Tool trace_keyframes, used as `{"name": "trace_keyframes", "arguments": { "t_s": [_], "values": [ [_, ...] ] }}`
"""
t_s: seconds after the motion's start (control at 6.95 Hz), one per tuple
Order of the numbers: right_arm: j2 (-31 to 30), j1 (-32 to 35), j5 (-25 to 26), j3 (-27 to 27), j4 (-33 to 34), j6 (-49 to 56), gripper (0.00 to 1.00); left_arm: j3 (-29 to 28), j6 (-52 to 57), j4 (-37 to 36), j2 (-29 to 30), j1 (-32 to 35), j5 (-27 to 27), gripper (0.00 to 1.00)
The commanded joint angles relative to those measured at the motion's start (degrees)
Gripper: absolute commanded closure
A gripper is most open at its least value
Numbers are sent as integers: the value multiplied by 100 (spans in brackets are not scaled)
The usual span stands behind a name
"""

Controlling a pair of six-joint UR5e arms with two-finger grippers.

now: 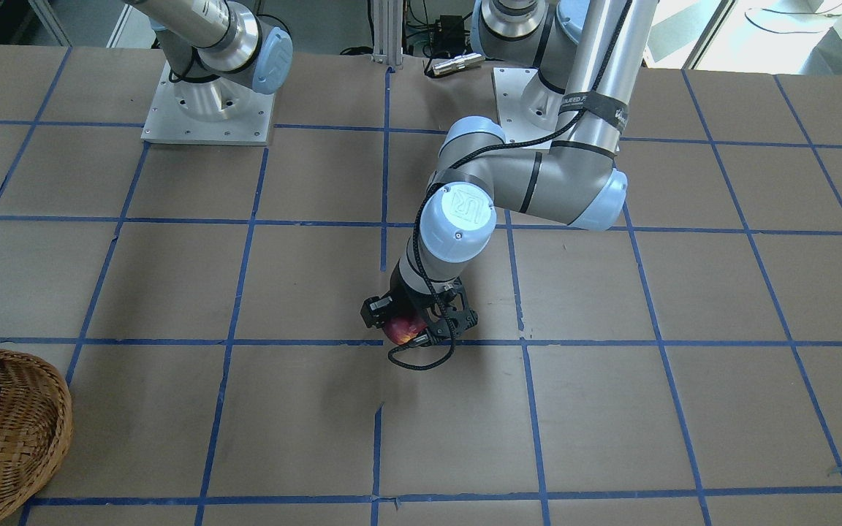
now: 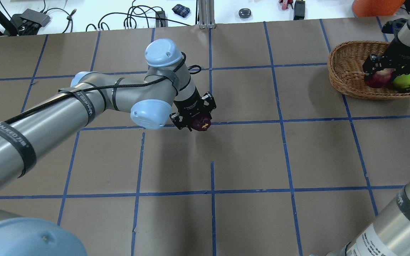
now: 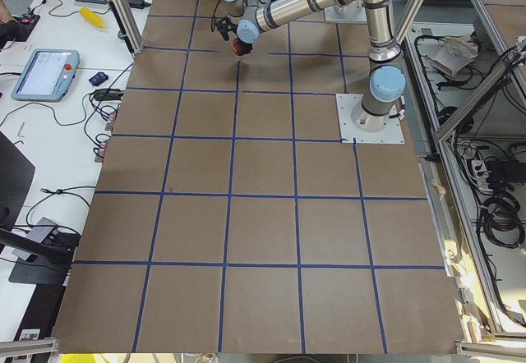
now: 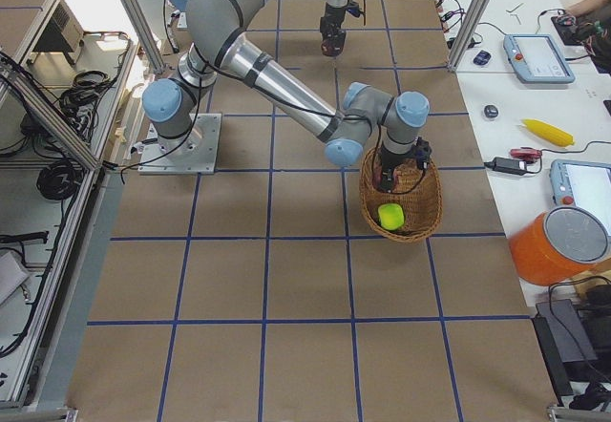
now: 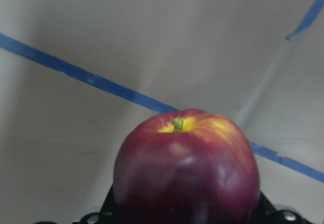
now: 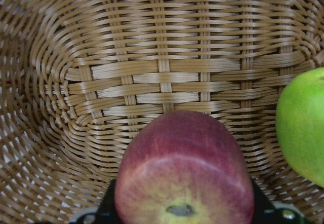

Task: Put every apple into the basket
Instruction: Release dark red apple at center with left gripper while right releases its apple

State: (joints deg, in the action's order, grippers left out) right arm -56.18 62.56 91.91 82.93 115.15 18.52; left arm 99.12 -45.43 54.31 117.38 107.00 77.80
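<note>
Your left claw grips a dark apple, yellow on top. Your right claw grips a red apple in the basket. Blue lines cross the brown table.

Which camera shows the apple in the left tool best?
The left wrist view: the apple looks big, stem and yellow patch clear. Front-facing and overhead views show it partly hidden by the left tool; side views, tiny.

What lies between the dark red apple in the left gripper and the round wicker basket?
Nothing but bare brown table surface crossed by blue tape lines, seen in the overhead view.
</note>
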Motion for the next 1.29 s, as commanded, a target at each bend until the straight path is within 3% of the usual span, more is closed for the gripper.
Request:
{"name": "trace_keyframes", "arguments": {
  "t_s": [0.0, 0.14, 0.29, 0.43, 0.58, 0.86, 1.15],
  "values": [
    [142, -77, 2, 12, 156, 20, 17, -32, -64, -211, 146, 224, 85, 0],
    [142, -103, 11, -23, 262, -6, 0, -85, 42, -202, 67, 207, 94, 0],
    [82, -95, 20, -110, 245, -15, 0, -94, 304, -89, -143, 164, 138, 0],
    [-189, -16, -6, -120, 19, -7, 0, -120, 820, 339, -423, 15, 582, 0],
    [-548, 211, -76, -128, -366, -24, 0, -312, 1356, 1031, -783, -151, 604, 0],
    [-1173, 1253, -103, -67, -1322, -233, 0, -1014, 2358, 2883, -1434, -311, 657, 0],
    [-1299, 2510, -706, 55, -1416, -1982, 0, -1044, 3807, 3689, -2189, -722, 1183, 0]
  ]
}}
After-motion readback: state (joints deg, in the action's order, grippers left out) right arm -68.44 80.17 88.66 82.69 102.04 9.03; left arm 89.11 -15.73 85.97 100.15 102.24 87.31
